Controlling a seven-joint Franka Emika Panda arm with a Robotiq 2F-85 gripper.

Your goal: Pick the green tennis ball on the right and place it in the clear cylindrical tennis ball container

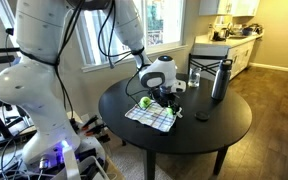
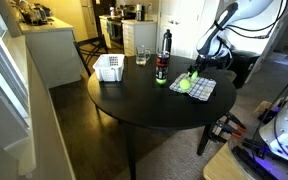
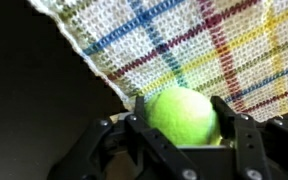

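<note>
A green tennis ball (image 3: pixel 181 115) sits between my gripper's fingers (image 3: pixel 182 128), which touch it on both sides over a plaid cloth (image 3: pixel 214 45). In both exterior views the gripper (image 1: pixel 165 96) (image 2: pixel 197 70) is low over the cloth (image 1: pixel 154 115) (image 2: pixel 199 90) at the round black table's edge. A second green ball (image 1: pixel 144 102) (image 2: pixel 183 85) lies on the cloth beside it. A tall cylindrical container with a dark lid (image 1: pixel 220 80) (image 2: pixel 163 68) stands upright further along the table, apart from the gripper.
A drinking glass (image 1: pixel 194 77) (image 2: pixel 142 56) stands near the container. A white basket (image 2: pixel 109 68) sits at the table's far side. A small black object (image 1: pixel 202 117) lies on the black table (image 1: pixel 214 130). A kitchen counter lies behind.
</note>
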